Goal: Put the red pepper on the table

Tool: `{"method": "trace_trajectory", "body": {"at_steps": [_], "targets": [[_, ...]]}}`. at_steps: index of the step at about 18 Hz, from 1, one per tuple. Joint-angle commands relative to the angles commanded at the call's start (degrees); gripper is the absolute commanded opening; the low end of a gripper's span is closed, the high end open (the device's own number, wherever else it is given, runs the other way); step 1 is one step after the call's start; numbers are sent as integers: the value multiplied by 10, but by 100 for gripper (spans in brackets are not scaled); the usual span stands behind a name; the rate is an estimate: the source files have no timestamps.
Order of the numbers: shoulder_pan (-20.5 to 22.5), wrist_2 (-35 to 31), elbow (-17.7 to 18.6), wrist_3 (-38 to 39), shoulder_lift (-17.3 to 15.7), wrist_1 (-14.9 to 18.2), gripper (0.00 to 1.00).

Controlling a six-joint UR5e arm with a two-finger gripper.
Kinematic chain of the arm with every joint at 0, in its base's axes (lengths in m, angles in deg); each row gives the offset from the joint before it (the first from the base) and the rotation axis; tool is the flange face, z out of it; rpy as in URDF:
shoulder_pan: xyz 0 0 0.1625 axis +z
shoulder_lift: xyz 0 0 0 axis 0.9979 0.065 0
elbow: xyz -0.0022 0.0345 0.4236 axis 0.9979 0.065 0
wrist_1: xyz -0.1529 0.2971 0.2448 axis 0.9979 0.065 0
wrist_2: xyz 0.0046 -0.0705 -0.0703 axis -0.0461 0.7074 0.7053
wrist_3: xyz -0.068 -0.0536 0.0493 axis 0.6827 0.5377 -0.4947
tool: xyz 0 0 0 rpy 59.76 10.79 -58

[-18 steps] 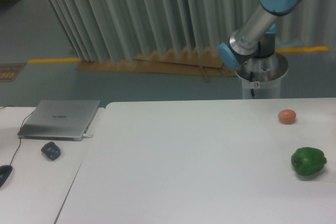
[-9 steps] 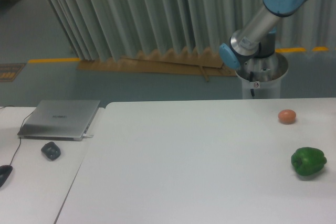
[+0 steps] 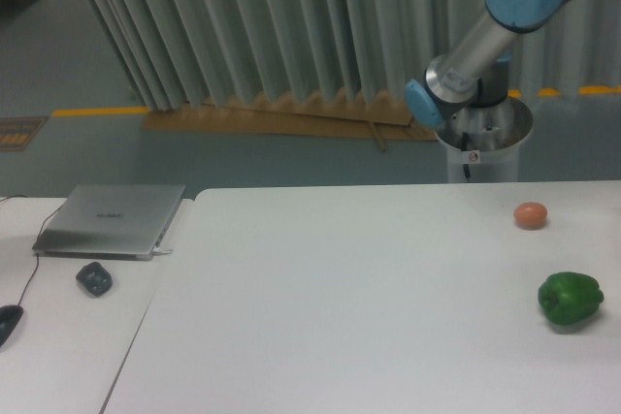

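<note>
Since our gripper lies outside the picture, we cannot tell whether it is open or closed, and only our arm point(image 3: 485, 41) shows at the upper right, rising from its round grey base point(image 3: 482, 138) behind the table point(image 3: 340, 307). We see no red pepper anywhere; on the table a green pepper point(image 3: 571, 300) sits near the right edge with a small orange-brown ball point(image 3: 531, 215) behind it, well apart, while the neighbouring desk point(image 3: 58, 336) holds a closed laptop point(image 3: 112, 220), a dark lump point(image 3: 94, 279) and a mouse point(image 3: 8, 322). Against half a second ago, we find the arm shifted slightly to the right and everything on both surfaces unchanged.
</note>
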Motion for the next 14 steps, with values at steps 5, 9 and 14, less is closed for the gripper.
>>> {"method": "trace_trajectory", "body": {"at_steps": [5,9,14], "targets": [[0,-11,2,4,0,1,85],[-4,-15,3,2,2,2,59],[-7,-24,4,6,4,2,49]]}}
